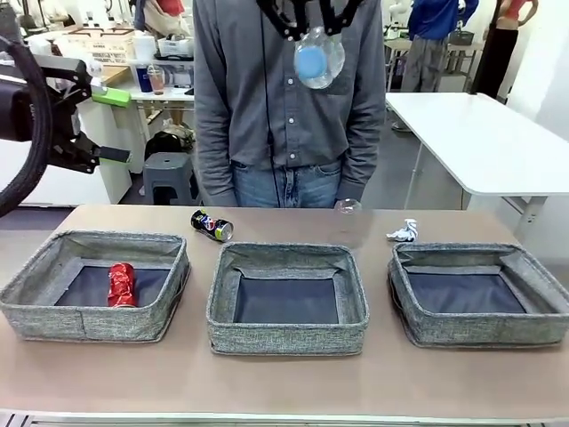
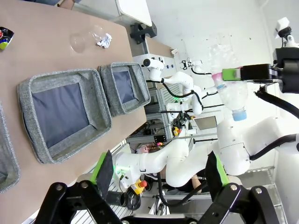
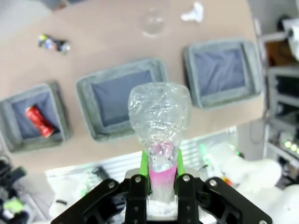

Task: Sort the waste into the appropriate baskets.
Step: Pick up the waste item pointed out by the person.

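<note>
High over the table, my right gripper point(image 1: 311, 25) point(image 3: 161, 173) is shut on the middle of a clear plastic bottle point(image 1: 317, 55) point(image 3: 159, 119) with a blue cap. Three grey baskets stand in a row: left point(image 1: 89, 325), middle point(image 1: 286, 340) and right point(image 1: 484, 332). A crushed red can point(image 1: 122, 285) point(image 3: 39, 121) lies in the left basket. On the far side of the table lie a dark blue soda can point(image 1: 212, 225), a clear cup point(image 1: 348, 206) and a crumpled wrapper point(image 1: 403, 233). My left gripper point(image 1: 114, 124) point(image 2: 160, 172) hangs open and empty, up at the left.
A person in a grey shirt point(image 1: 284, 89) stands at the far edge behind the middle basket, arms hanging down. A strip of bare table point(image 1: 284, 387) runs in front of the baskets. A white table point(image 1: 480, 142) stands at the back right.
</note>
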Available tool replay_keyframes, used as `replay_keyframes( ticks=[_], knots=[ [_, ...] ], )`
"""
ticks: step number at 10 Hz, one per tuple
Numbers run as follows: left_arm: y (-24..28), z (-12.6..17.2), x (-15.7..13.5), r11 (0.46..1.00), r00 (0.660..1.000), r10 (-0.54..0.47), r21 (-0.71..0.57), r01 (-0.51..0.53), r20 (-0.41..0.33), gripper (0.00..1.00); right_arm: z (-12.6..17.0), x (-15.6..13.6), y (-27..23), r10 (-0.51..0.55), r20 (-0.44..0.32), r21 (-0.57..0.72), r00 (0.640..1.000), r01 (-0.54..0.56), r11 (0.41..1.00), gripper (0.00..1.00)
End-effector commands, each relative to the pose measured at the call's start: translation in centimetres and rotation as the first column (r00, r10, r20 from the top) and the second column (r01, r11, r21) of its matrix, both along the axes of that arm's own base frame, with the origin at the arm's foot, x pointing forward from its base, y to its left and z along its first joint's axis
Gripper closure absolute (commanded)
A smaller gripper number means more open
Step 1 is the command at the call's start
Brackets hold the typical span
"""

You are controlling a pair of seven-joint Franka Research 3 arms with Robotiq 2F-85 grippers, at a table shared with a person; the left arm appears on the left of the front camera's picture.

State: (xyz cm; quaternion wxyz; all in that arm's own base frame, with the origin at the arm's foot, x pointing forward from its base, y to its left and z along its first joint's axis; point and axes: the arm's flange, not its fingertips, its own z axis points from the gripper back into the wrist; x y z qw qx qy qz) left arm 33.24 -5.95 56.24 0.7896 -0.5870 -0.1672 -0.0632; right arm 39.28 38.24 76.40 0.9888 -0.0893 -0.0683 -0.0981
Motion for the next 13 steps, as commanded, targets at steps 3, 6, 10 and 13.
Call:
replay_keyframes(
  ticks=[3,6,10,13],
  knots=[
    [0.0,0.3,-0.1,1.0,1.0,-0.002,-0.009,0.002,-0.008,0.0,3.5,0.8,0.5,0.178,-0.024,0.073,0.984,-0.176,0.982,0.78],
    [0.0,0.3,-0.1,1.0,1.0,-0.002,-0.009,0.002,-0.008,0.0,2.1,-0.3,-0.6,0.113,0.026,0.045,0.993,-0.114,0.992,0.78],
    [0.0,0.3,-0.1,1.0,1.0,-0.002,-0.009,0.002,-0.008,0.0,2.1,-0.3,-0.6,0.113,0.026,0.045,0.993,-0.114,0.992,0.78],
    [0.0,0.3,-0.1,1.0,1.0,-0.002,-0.009,0.002,-0.008,0.0,-1.4,1.3,0.8,0.138,-0.016,0.102,0.99,-0.135,0.986,0.78]
  ],
)
